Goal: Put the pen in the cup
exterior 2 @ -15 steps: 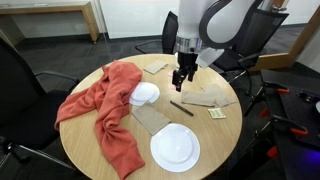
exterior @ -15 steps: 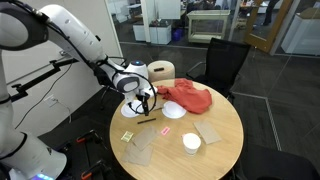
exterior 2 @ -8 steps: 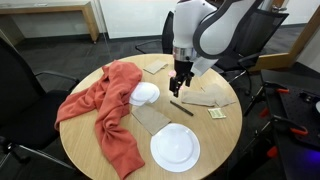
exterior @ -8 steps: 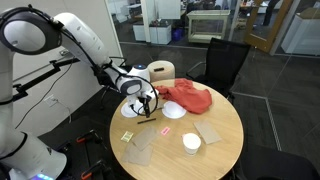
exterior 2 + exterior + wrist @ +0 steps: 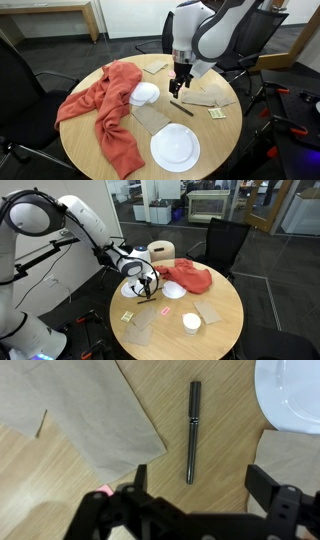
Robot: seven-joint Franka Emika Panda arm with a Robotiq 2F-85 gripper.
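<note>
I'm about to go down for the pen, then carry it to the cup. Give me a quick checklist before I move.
1. Jaws open: ok. The gripper is spread wide and holds nothing.
2. Pen free: ok. The pen lies flat on bare wood, apart from the napkin.
3. Alignment: ok. The fingers stand on either side of the pen's line and would close across it.
4. Centred along the pen: cannot tell. In the wrist view the fingers sit level with one end, but the camera angle may skew this.
5. Drop target: ok. One white dish sits by the red cloth and a second white dish lies apart. The white cup that takes the pen stands clear of both.
</note>
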